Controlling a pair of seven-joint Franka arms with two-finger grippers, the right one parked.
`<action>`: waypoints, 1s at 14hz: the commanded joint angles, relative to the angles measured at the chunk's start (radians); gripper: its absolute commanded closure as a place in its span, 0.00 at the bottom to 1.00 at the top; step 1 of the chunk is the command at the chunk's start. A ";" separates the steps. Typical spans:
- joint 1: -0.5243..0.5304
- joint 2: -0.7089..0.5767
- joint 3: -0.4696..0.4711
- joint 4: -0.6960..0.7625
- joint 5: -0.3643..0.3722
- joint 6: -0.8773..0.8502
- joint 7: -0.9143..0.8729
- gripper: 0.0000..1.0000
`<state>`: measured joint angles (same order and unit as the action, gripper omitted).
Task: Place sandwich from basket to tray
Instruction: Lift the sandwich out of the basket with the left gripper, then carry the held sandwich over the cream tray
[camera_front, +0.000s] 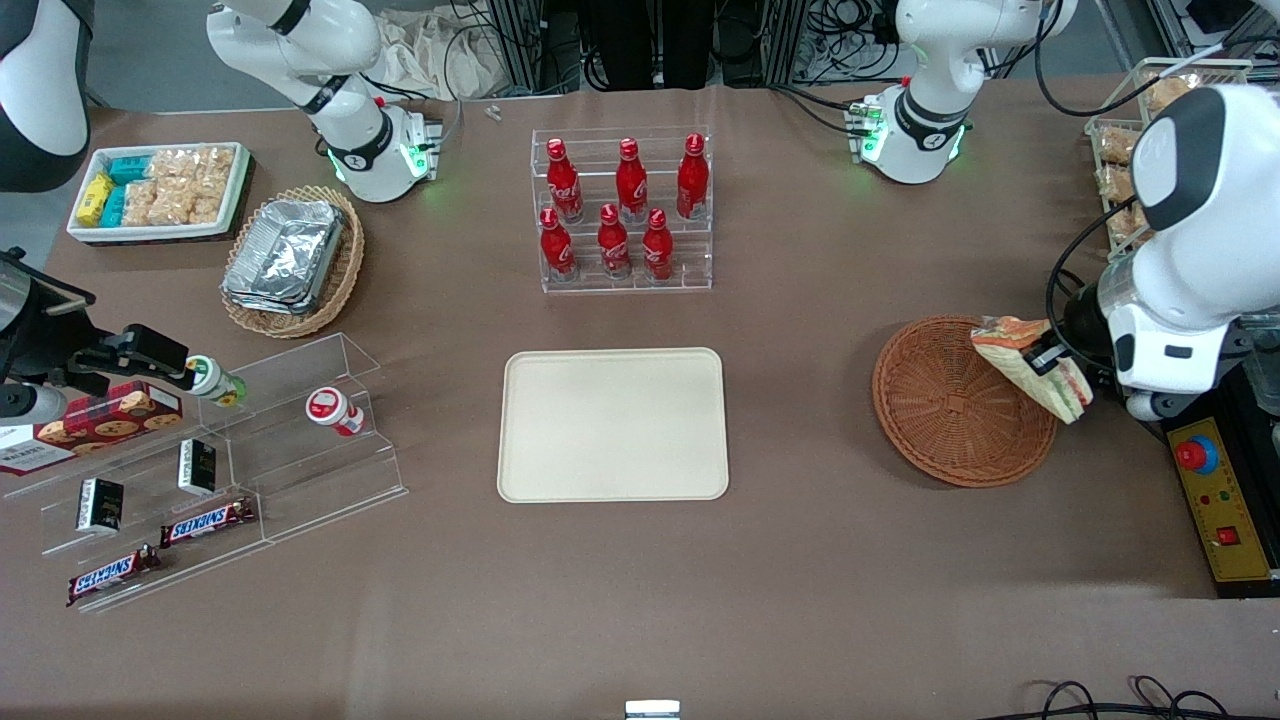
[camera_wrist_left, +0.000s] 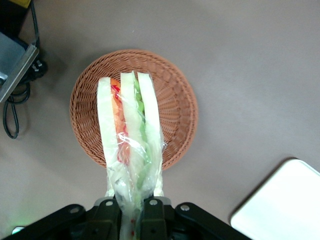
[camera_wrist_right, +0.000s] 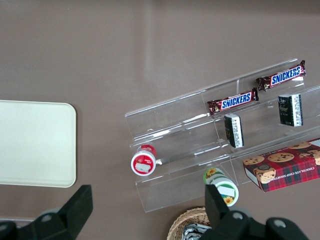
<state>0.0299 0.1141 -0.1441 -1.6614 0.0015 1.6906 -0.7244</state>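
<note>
your gripper (camera_front: 1052, 362) is squeezing tight on the sandwich (camera_front: 1030, 362), holding it by one end, with its fingers (camera_wrist_left: 152, 217) pinching the clear wrap. you are holding the sandwich up in the air over the edge of the basket (camera_front: 950, 410), at the working arm's end of the table. the sandwich is not touching the basket now. the tray (camera_front: 612, 424) is lying flat in the middle of the table, well apart from the basket, toward the parked arm's end.
</note>
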 joint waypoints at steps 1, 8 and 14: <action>-0.007 0.039 -0.034 0.092 -0.024 -0.066 0.074 1.00; -0.022 0.113 -0.268 0.144 -0.018 -0.043 0.088 0.97; -0.201 0.327 -0.313 0.235 0.110 0.073 0.098 0.99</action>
<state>-0.1134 0.3450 -0.4580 -1.5122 0.0464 1.7640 -0.6399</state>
